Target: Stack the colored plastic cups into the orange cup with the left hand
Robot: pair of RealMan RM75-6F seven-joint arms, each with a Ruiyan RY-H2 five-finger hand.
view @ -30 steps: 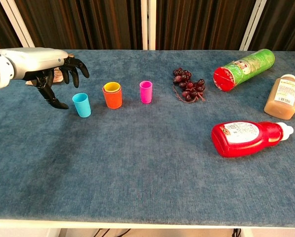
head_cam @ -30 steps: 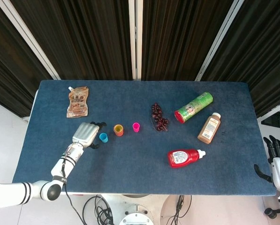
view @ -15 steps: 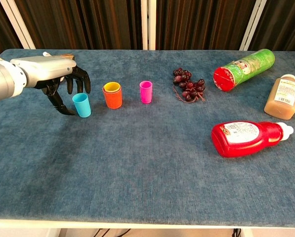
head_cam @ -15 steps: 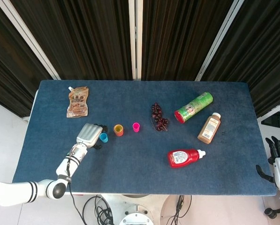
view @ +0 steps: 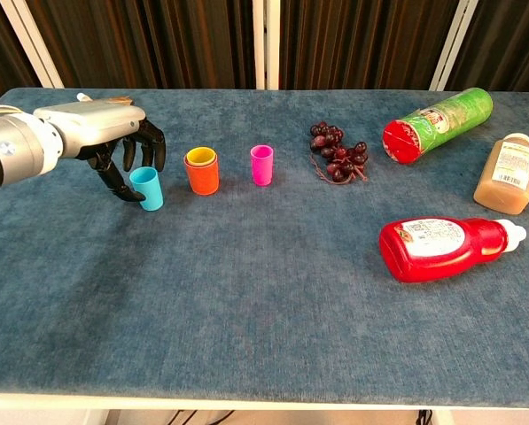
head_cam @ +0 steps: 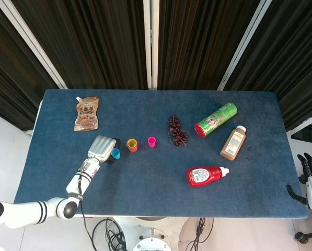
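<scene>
Left hand (view: 113, 142) curled around the blue cup (view: 146, 188), fingers apart, contact not confirmable. Best closed gently on the thin, smooth plastic wall, lifted straight, then lowered into the orange cup (view: 202, 174) just beside, already holding a yellow cup (view: 201, 157). Pink cup (view: 261, 165) upright on napped blue cloth (view: 246, 292). Right hand (head_cam: 308, 183) idle, fingers apart.

Lab/test setup, blue cloth table (head_cam: 145, 183), dark curtains (head_cam: 93, 42), loose cables (head_cam: 108, 230)
</scene>
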